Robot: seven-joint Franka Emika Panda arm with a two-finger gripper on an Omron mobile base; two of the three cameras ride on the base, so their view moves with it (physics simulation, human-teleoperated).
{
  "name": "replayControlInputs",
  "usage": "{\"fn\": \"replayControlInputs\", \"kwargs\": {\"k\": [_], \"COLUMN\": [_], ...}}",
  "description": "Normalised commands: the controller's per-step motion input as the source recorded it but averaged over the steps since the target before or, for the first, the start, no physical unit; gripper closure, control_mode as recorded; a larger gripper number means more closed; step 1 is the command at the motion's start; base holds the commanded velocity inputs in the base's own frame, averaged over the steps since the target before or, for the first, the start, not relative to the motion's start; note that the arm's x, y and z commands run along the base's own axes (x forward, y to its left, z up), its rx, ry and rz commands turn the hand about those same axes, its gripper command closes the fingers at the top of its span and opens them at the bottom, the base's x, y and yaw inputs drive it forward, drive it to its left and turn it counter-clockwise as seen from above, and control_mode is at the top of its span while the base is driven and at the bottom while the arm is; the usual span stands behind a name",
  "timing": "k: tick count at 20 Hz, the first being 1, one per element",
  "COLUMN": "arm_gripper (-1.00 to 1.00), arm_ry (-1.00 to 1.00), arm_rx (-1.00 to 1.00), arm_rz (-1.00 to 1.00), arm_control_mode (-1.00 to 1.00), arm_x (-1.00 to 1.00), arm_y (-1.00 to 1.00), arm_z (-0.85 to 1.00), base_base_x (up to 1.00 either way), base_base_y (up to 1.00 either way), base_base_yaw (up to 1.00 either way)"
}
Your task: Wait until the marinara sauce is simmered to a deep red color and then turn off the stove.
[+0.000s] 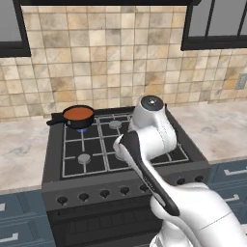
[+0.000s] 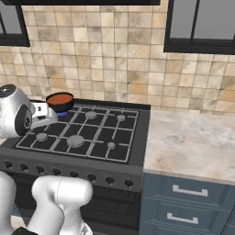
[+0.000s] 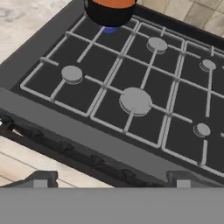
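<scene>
Orange-red marinara sauce [image 1: 78, 114] sits in the small black saucepan [image 1: 72, 118] on the black gas stove's [image 1: 91, 144] back-left burner, blue flame on. Right base: same. Hand view: my gripper [image 3: 109, 186] gapes wide, empty, above the knobs; shutoff seems left.

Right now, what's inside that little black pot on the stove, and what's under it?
Smooth orange-red sauce fills the small black long-handled saucepan. Under it a blue flame glows on the black gas stove. The pot covers the burner itself.

The saucepan [image 1: 78, 116] blocks the stove's [image 1: 120, 144] back left burner (blue flame under it); the other grates lie bare. The worktop [image 2: 193, 137] on either side is open for passage.
</scene>
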Motion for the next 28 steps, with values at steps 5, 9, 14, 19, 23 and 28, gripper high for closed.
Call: {"fn": "replayControlInputs", "kwargs": {"k": [5,9,14,19,23,28], "arm_gripper": [-1.00,-1.00,-1.00,-1.00,-1.00,-1.00], "arm_ry": [0.00,0.00,-0.02,-0.20,-0.20,-0.22], "arm_rx": [-0.19,-0.17,-0.16,-0.13,-0.11,-0.12], "arm_rz": [0.37,0.41,0.45,0.42,0.39,0.33], "arm_control_mode": [-1.00,-1.00,-1.00,-1.00,-1.00,-1.00], "arm_x": [-0.01,0.00,0.00,-0.19,-0.01,-0.01], "arm_y": [0.81,0.72,0.57,0.36,0.24,0.15], "arm_z": [0.00,-0.01,-0.15,-0.49,-0.53,-0.31], "base_base_x": [0.00,0.00,0.00,0.00,0.00,0.00], "base_base_y": [0.00,0.00,0.00,0.00,0.00,0.00], "base_base_yaw": [0.00,0.00,0.00,0.00,0.00,0.00]}}
